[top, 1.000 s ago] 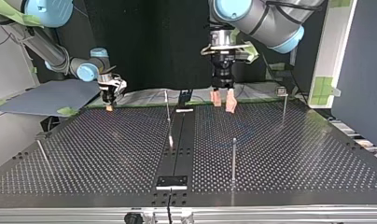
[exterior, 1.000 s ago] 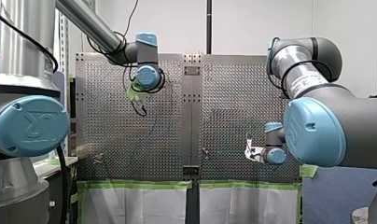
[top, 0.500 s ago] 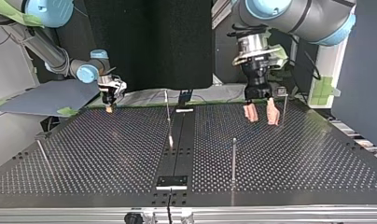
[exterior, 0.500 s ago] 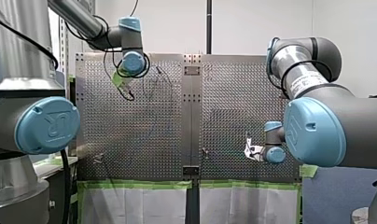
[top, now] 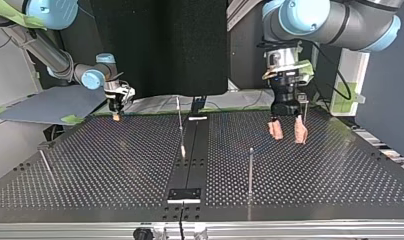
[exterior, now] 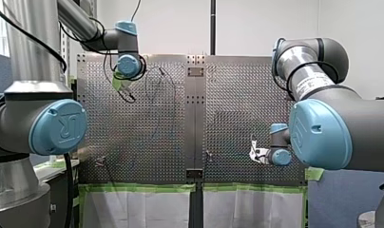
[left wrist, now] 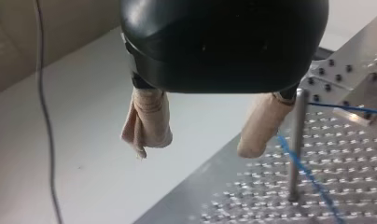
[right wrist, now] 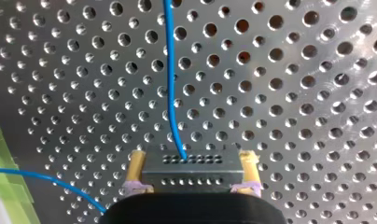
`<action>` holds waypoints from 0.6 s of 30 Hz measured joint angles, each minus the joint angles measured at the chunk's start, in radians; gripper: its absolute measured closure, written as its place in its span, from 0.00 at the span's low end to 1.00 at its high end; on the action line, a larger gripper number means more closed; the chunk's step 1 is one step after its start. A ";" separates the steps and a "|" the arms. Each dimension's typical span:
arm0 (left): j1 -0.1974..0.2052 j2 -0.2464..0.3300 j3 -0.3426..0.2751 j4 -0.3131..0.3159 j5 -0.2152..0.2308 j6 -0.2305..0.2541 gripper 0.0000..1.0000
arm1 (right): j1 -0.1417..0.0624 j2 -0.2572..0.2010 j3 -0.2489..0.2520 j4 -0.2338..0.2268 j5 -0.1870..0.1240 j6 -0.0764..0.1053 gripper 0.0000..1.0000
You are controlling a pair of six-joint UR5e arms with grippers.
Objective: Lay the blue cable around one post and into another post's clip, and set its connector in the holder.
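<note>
My left claw (left wrist: 199, 140) hangs with its beige-padded fingers apart and nothing between them. One pad is just beside a thin post (left wrist: 296, 140) near the edge of the perforated counter (top: 315, 170). The blue cable (left wrist: 308, 177) crosses that post low down; whether it touches the post I cannot tell. My right claw (right wrist: 192, 161) is clamped on the connector (right wrist: 191, 171), with its yellow pads on the two ends and the cable leaving the front face.

The main risk, as I judge it, is the tight fit at the post. If the left claw drops or closes here, a pad could strike or bend the post, or pinch post and cable together. The cable is thin and lies low, so the pads may close on air. A firm pull by the left claw could also tighten the line and twist the connector in the right claw's grip.
</note>
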State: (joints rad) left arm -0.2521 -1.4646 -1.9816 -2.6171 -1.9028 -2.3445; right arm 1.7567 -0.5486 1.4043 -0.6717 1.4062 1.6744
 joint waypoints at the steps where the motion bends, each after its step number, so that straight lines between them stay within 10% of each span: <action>1: 0.000 -0.006 0.000 0.000 0.010 0.000 0.00 | 0.000 0.000 0.000 0.000 0.000 0.000 1.00; 18: 0.006 -0.078 0.000 0.037 0.181 -0.053 0.00 | -0.003 0.000 -0.002 0.007 -0.001 -0.001 1.00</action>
State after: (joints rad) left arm -0.2463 -1.5429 -1.9816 -2.5805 -1.7219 -2.3973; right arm 1.7532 -0.5485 1.4027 -0.6650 1.4055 1.6729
